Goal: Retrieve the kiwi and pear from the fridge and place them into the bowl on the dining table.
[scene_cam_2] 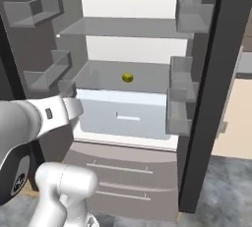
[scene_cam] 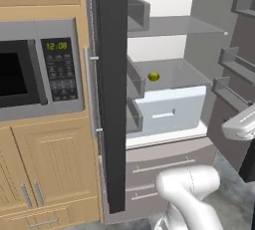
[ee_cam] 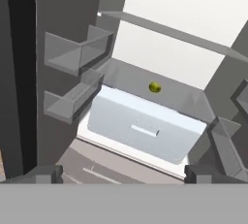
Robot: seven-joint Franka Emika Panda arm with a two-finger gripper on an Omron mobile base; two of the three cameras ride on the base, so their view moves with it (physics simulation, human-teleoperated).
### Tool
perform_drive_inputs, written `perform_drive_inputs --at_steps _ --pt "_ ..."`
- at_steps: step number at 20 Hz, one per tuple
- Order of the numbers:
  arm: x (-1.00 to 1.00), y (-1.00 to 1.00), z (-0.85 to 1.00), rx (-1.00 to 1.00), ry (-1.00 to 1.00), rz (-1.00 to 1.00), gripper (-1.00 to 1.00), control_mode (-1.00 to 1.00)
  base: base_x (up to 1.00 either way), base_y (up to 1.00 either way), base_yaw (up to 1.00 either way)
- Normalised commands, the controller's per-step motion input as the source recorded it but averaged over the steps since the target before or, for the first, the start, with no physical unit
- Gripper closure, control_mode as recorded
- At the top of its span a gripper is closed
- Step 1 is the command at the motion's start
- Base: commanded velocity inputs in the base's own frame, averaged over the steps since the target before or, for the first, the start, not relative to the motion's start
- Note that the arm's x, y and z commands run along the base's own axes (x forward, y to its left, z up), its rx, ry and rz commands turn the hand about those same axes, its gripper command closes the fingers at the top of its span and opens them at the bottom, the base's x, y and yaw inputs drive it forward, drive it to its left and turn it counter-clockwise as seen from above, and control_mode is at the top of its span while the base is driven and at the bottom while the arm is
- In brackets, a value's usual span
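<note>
The fridge (scene_cam_2: 133,39) stands open in front of me, white inside with clear shelves. One small round yellow-green fruit (scene_cam: 154,76) (scene_cam_2: 127,77) (ee_cam: 155,87) rests on the clear shelf just above the pale drawer (scene_cam_2: 123,113) (ee_cam: 145,128). Whether it is the kiwi or the pear I cannot tell. My gripper (ee_cam: 123,175) is open, its fingertips (ee_cam: 46,173) wide apart with nothing between them. It hangs in front of the fridge opening, well short of the fruit. The bowl and the dining table are out of view.
Both fridge doors are swung out, their black edges (scene_cam: 112,99) (scene_cam_2: 211,88) flanking the opening, with grey door bins (scene_cam_2: 184,103) (ee_cam: 72,53) on their inner sides. Below are grey freezer drawers (scene_cam_2: 123,172). A built-in microwave (scene_cam: 40,69) and wood cabinets (scene_cam: 50,159) stand to the left.
</note>
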Motion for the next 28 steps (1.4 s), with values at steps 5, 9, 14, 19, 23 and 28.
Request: perform_drive_inputs --at_steps 5,9,14,19,23,28 --pt "0.00 0.00 0.00 0.00 0.00 0.00 -1.00 1.00 0.68 -0.35 0.07" --pt "0.00 0.00 0.00 0.00 0.00 0.00 -1.00 1.00 0.60 -0.53 0.04" --pt "0.00 0.00 0.00 0.00 0.00 0.00 -1.00 1.00 0.29 -0.38 0.02" --pt "0.00 0.00 0.00 0.00 0.00 0.00 -1.00 1.00 0.27 0.03 0.00" --pt "0.00 0.00 0.00 0.00 0.00 0.00 -1.00 1.00 0.13 0.03 0.00" --pt "0.04 0.04 -0.01 0.00 0.00 -0.01 -1.00 -1.00 0.03 0.08 -0.02"
